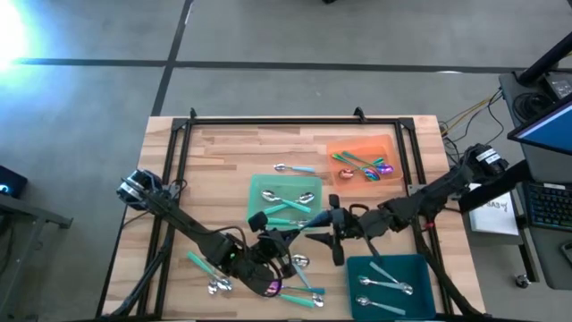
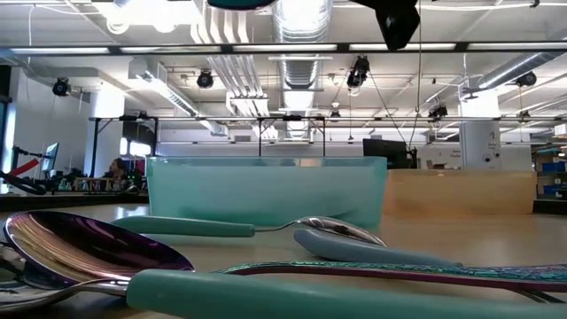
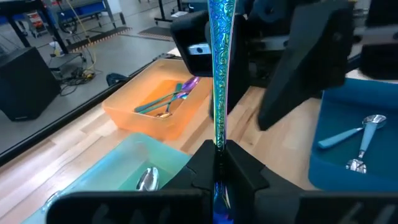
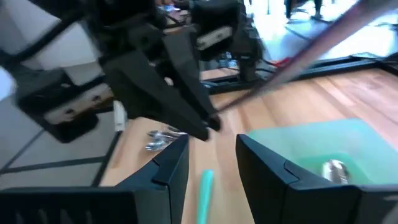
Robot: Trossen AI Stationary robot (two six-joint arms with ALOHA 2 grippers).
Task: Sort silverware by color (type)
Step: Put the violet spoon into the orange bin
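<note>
Though pinched in the left end effector (image 3: 217,163), an iridescent patterned utensil handle (image 3: 220,74).

- You look straight down on the whole table (image 1: 223,143) from high.
- Low view sits level, close behind spoons.
- Both wrist views share the green tray (image 3: 118,168).

The iridescent utensil (image 3: 221,74) is cut off at top and bottom of the left wrist view — its head is unseen. In the low view, the purple spoon (image 2: 89,250) is cropped by the edge.
</note>
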